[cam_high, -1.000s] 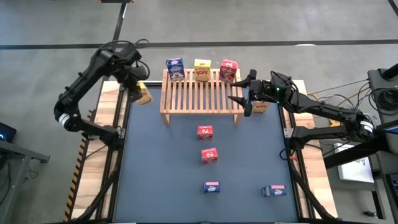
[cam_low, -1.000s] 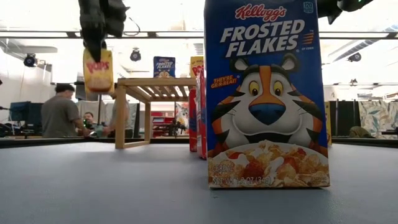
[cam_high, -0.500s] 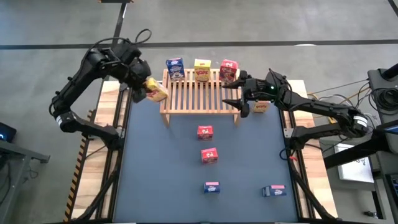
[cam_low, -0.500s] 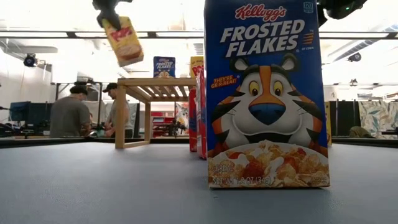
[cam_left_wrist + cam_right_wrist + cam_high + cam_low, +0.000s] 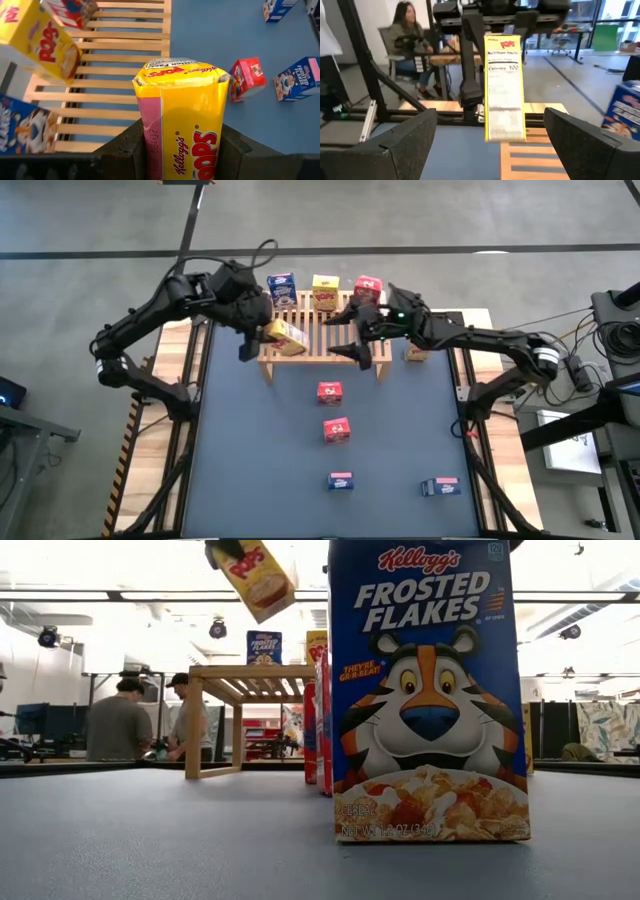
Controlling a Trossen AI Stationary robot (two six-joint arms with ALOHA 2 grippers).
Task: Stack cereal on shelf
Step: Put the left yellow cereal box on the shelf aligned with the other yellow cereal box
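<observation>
My left gripper [image 5: 270, 332] is shut on a yellow cereal box [image 5: 180, 120] and holds it in the air over the left part of the wooden shelf [image 5: 320, 335]. My right gripper [image 5: 347, 338] stands open over the shelf's right part. It points level at that box [image 5: 504, 95], and nothing is between its fingers. A blue box [image 5: 281, 288], a yellow box [image 5: 324, 290] and a red box [image 5: 367, 290] stand on the shelf's far edge. Another yellow box [image 5: 417, 352] rests on the table, right of the shelf. My left gripper pinches the yellow box between its two fingers [image 5: 127, 150], one on each narrow side [image 5: 152, 145], at the end nearest the wrist. The fingers slant down from the table's left side. The box is clear of the shelf and tilted, its free end [image 5: 177, 70] pointing away over the slats.
Two red boxes [image 5: 329, 392] [image 5: 336, 430] and one more box [image 5: 341, 480] lie in a row down the table's middle. A blue box [image 5: 440, 487] is near the front right. In the low view a blue box [image 5: 430, 690] stands close to the camera, and people sit beyond the table.
My left gripper has swung from the table's left edge toward the right and risen, bringing the yellow box over the shelf and tipping it further over. My right gripper has moved left, away from the yellow box beside the shelf and over the slats, and has opened wider.
</observation>
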